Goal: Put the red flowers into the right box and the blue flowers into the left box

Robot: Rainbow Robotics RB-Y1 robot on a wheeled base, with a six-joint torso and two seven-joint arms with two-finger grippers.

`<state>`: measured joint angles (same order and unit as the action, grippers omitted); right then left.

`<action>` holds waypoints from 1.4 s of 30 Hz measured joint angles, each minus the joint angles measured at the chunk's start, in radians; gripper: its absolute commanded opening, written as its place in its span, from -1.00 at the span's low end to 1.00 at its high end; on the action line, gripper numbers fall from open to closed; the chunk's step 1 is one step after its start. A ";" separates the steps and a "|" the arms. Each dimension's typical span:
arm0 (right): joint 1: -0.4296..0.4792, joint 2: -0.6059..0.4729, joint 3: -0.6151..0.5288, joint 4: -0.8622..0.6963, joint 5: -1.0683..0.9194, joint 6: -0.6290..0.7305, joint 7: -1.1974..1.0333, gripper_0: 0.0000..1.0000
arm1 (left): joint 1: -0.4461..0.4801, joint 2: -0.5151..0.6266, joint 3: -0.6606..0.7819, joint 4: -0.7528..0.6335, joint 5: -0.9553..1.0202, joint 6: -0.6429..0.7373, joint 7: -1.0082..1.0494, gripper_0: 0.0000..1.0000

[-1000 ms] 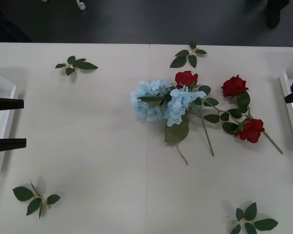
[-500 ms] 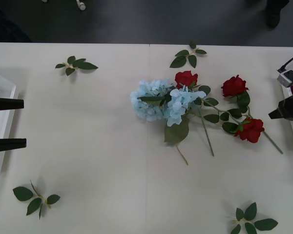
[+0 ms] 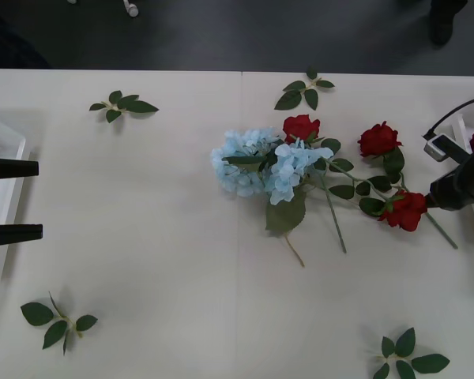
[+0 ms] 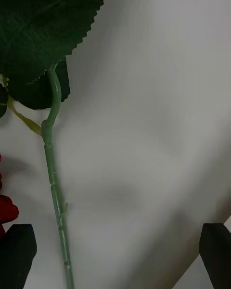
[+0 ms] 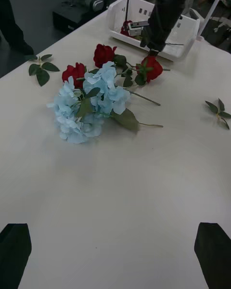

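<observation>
Three red flowers lie on the table: one (image 3: 301,126) beside the blue flowers (image 3: 261,162), one (image 3: 378,139) further right, one (image 3: 405,211) nearest my right gripper (image 3: 436,199). That gripper is open just above the second rose's green stem (image 4: 55,188), which runs between its black fingers (image 4: 215,250), closer to one of them. Another red flower (image 5: 126,29) lies in the right box (image 5: 185,36), whose rim shows at the table's right edge (image 3: 463,146). My left gripper (image 3: 16,201) is open over the left box (image 3: 1,150), far from the blue flowers (image 5: 86,106).
Loose green leaf sprigs lie at the far left (image 3: 122,104), far middle (image 3: 304,91), near left (image 3: 57,320) and near right (image 3: 407,355). A broad leaf (image 4: 48,24) sits at the stem's upper end. Bare table stretches between the left box and the flower pile.
My right arm has come away from the right box, moving left and lower to the stem of the rose behind the nearest one. The left arm and all flowers stayed put.
</observation>
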<state>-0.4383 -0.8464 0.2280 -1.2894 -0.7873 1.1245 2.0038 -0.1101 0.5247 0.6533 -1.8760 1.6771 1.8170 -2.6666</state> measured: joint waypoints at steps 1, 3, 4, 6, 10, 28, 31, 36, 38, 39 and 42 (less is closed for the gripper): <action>0.000 0.012 -0.003 0.003 0.021 0.000 0.000 1.00 | 0.000 0.000 0.000 0.000 0.000 0.000 0.000 1.00; 0.000 0.038 -0.008 0.005 0.074 0.000 0.000 1.00 | 0.000 0.000 0.000 0.000 0.000 0.000 0.000 1.00; 0.000 0.051 -0.009 0.005 0.102 0.000 0.000 1.00 | 0.000 0.000 0.000 0.000 0.000 0.000 0.000 1.00; 0.000 0.075 -0.009 0.005 0.145 0.000 0.000 1.00 | 0.000 0.000 0.000 0.000 0.000 0.000 0.000 1.00; 0.000 0.102 -0.009 0.007 0.151 0.000 0.000 1.00 | 0.000 0.000 0.000 0.000 0.000 0.000 0.000 1.00; -0.008 0.112 0.022 0.041 0.134 -0.020 0.000 0.96 | 0.000 0.000 0.000 0.000 0.000 0.000 0.000 1.00; -0.015 0.112 0.022 0.056 0.133 -0.021 0.000 0.09 | 0.000 0.000 0.000 0.000 0.000 0.000 0.000 1.00; -0.019 0.112 0.028 0.078 0.133 -0.048 0.001 -0.30 | 0.000 0.000 0.000 0.000 0.000 0.000 0.000 1.00; -0.024 0.112 0.040 0.083 0.133 -0.048 0.001 -0.48 | 0.000 0.000 0.000 0.000 0.000 0.000 0.000 1.00; -0.028 0.112 0.048 0.086 0.133 -0.048 0.001 -0.62 | 0.000 0.000 0.000 0.000 0.000 0.000 0.000 1.00; -0.044 0.112 0.070 0.095 0.140 -0.048 0.001 -0.99 | 0.000 0.000 0.000 0.000 0.000 0.000 0.000 1.00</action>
<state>-0.4819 -0.7346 0.2977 -1.1940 -0.6472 1.0767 2.0047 -0.1101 0.5247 0.6533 -1.8759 1.6771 1.8170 -2.6666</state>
